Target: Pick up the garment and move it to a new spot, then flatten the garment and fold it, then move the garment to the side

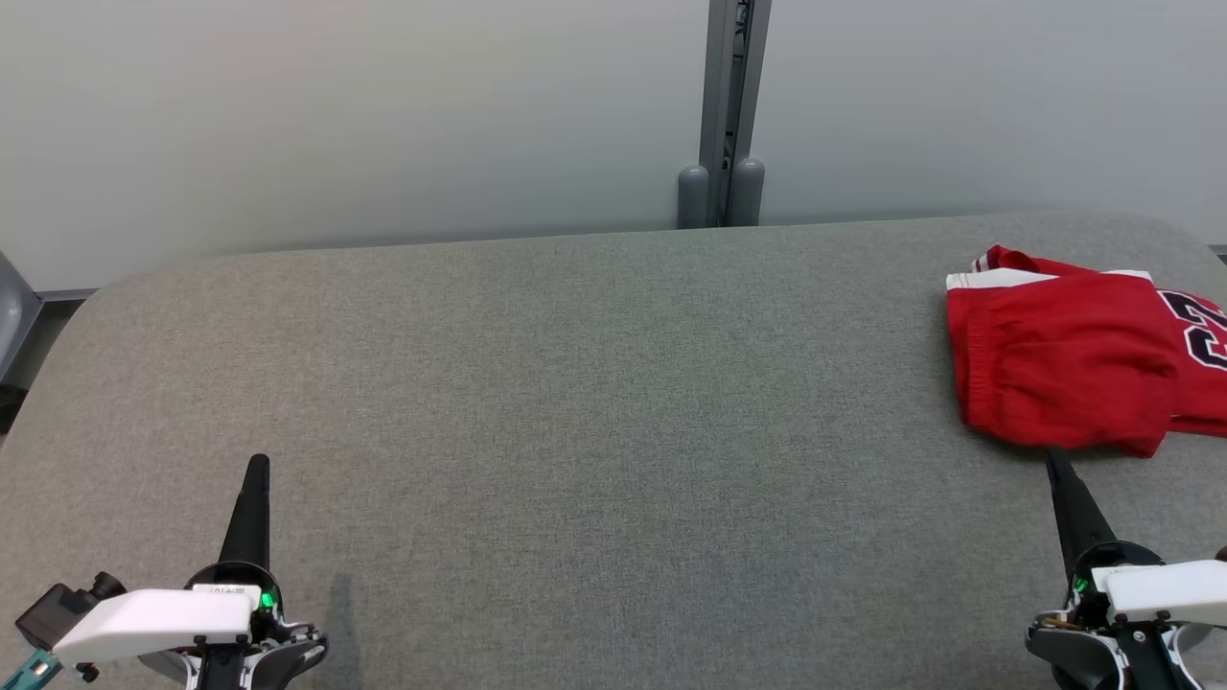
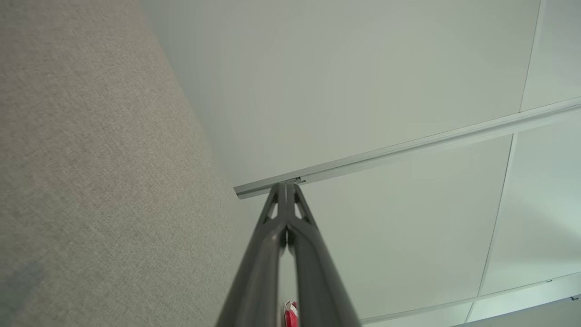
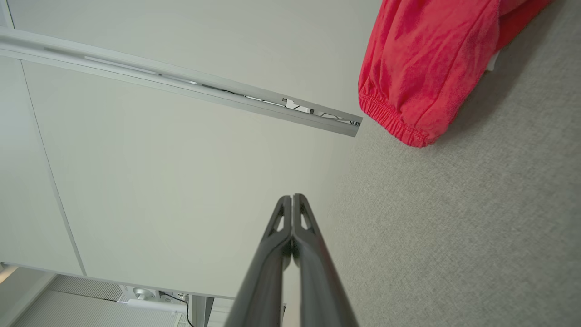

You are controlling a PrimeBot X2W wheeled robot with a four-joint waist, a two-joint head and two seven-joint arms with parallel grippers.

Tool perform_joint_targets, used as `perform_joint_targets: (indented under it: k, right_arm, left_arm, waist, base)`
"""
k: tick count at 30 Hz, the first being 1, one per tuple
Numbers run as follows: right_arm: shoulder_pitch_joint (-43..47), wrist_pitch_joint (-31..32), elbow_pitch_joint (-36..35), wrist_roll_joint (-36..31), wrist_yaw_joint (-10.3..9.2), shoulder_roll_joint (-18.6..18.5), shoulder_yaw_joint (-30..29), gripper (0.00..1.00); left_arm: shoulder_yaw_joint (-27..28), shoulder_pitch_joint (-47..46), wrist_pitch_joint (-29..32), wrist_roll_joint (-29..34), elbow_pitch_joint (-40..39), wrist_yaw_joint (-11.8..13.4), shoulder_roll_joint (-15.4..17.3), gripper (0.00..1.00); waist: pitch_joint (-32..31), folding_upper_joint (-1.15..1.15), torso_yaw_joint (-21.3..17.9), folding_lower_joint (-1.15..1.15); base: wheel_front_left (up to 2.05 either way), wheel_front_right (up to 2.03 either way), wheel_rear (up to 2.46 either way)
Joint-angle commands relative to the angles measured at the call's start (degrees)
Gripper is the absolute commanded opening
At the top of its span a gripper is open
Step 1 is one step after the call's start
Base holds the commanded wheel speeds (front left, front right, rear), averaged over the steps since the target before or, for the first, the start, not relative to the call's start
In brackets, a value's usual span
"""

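In the head view, a grey woven tabletop [image 1: 575, 383] with rounded corners stands before pale wall panels [image 1: 335, 115] split by a grey metal post [image 1: 724, 96]. The red garment [image 1: 1064, 364] lies folded at the tabletop's far right. The tip of the right gripper [image 1: 1053, 460] is just beside its near edge, fingers pressed together and empty. The left gripper [image 1: 257, 468], also closed and empty, sits at the lower left, well apart from the garment.

In the left wrist view, the closed fingers [image 2: 287, 200] point past the tabletop's edge at the wall.

In the right wrist view, the garment's elastic hem [image 3: 390, 122] lies up and right of the closed fingertips [image 3: 292, 204], not touching them.
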Motion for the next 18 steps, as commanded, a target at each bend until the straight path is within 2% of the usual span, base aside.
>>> perform_joint_targets:
  k: [1,18]
  right_arm:
    - [-0.97,0.47,-0.18,1.46,0.02,-0.12,-0.49,0.0]
    - [-1.52,2.47,0.3,8.17,0.02,0.37,-1.61,0.0]
  left_arm:
    - [0.34,-1.31,0.37,-1.51,-0.16,-0.45,0.37,0.0]
    - [0.62,-2.3,2.26,-8.33,0.15,-0.5,0.42,0.0]
  waist:
    - [0.01,0.0,0.03,0.0]
    - [0.14,0.0,0.25,0.0]
  base:
    - [0.0,0.0,0.0]
    - [0.0,0.0,0.0]
